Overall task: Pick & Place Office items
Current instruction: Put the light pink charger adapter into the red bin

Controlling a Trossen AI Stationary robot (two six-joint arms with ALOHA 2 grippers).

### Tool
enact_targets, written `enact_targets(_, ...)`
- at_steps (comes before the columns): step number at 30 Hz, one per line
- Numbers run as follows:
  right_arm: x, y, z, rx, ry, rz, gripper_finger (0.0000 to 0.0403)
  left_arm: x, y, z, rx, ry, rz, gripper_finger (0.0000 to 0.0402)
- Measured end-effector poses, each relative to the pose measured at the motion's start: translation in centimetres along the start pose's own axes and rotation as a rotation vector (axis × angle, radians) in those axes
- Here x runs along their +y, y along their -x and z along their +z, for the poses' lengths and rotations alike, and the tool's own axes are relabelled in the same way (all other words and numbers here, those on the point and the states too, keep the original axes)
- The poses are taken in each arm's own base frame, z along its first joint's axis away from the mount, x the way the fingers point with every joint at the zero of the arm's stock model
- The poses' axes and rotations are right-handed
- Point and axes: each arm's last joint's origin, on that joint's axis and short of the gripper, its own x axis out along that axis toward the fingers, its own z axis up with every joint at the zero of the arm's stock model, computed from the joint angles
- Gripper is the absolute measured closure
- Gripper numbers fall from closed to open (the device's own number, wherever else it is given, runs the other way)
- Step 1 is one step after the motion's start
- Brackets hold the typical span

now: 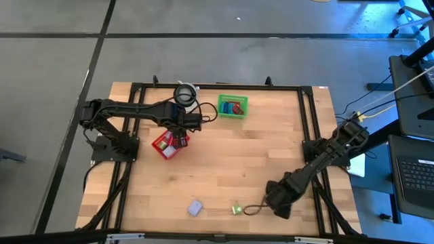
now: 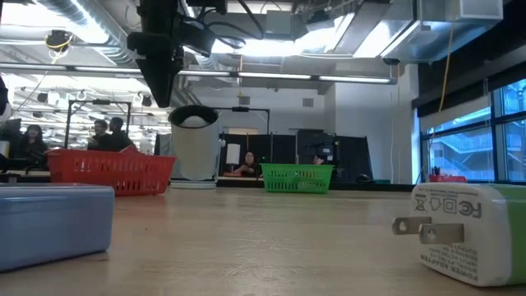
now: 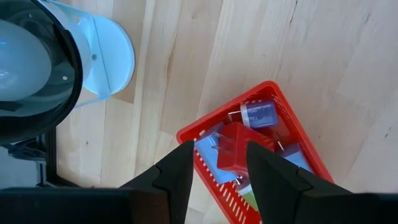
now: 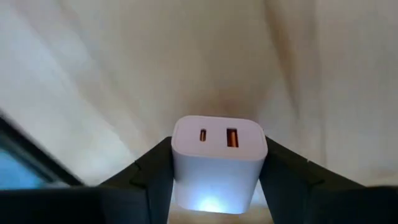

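Gripping a white charger (image 4: 219, 163) by its 2 flat sides, my right tool (image 4: 217, 186) is pinching it low on the bench (image 1: 237, 163); rigid, light, probably slick. My left tool (image 3: 217, 171) is empty above the red basket (image 3: 286, 112).

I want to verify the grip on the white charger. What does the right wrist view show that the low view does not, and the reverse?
Only the right wrist view: the right gripper, its fingers against both sides of the white charger, and the charger's two ports.
Only the low view: another charger's plug prongs, a lavender block, the red mesh basket and the green basket.
Both: the wooden table.
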Motion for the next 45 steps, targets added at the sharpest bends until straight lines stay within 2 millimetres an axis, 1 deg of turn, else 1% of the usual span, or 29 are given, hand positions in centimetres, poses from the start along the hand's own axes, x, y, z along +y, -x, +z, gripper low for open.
enact_targets(3, 0.2, 1.6, 1.6, -0.162, -0.036, -0.015, 0.0212, 0.0, 0.0, 0.1, -0.012, 0.004, 0.015, 0.0258)
enact_targets(6, -0.3, 3.6, 3.4, -0.336, -0.096, -0.048, 0.0212, 0.0, 0.0, 0.2, -0.022, 0.009, 0.019, 0.0258)
enact_targets(11, -2.2, 6.3, 6.5, -0.596, -0.213, -0.162, 0.0212, 0.0, 0.0, 0.2, -0.025, 0.022, 0.019, 0.0258)
enact_targets(15, -3.9, 8.6, 8.9, -0.785, -0.287, -0.263, 0.0212, 0.0, 0.0, 0.3, -0.029, 0.071, 0.017, 0.0258)
enact_targets(20, -5.3, 12.8, 11.8, -1.020, -0.378, -0.344, 0.0212, -0.1, 0.0, 0.2, -0.024, 0.148, -0.011, 0.0258)
enact_targets(22, -5.3, 14.8, 12.8, -1.107, -0.395, -0.334, 0.0212, -0.1, 0.0, 0.3, -0.026, 0.165, -0.015, 0.0258)
enact_targets(24, -5.2, 16.7, 13.6, -1.164, -0.368, -0.326, 0.0212, -0.1, 0.0, 0.3, -0.026, 0.175, -0.016, 0.0258)
enact_targets(27, -5.0, 19.2, 14.3, -1.226, -0.300, -0.321, 0.0210, -0.4, 0.1, 0.2, -0.028, 0.180, -0.017, 0.0258)
enact_targets(29, -4.9, 20.6, 14.4, -1.253, -0.273, -0.323, 0.0206, -0.7, 0.2, 0.1, -0.025, 0.171, -0.018, 0.0258)
enact_targets(33, -4.7, 22.5, 14.3, -1.289, -0.253, -0.316, 0.0205, -1.4, 0.5, -0.3, -0.012, 0.160, -0.005, 0.0258)
enact_targets(37, -4.4, 23.7, 14.2, -1.315, -0.227, -0.314, 0.0206, -2.2, 0.8, -0.7, 0.001, 0.150, 0.009, 0.0258)
enact_targets(41, -4.1, 24.2, 14.4, -1.355, -0.183, -0.304, 0.0206, -3.1, 1.1, -1.3, 0.011, 0.105, 0.029, 0.0258)
enact_targets(45, -4.1, 24.5, 14.7, -1.368, -0.157, -0.307, 0.0205, -2.9, 2.2, -3.3, 0.091, 0.016, 0.117, 0.0258)
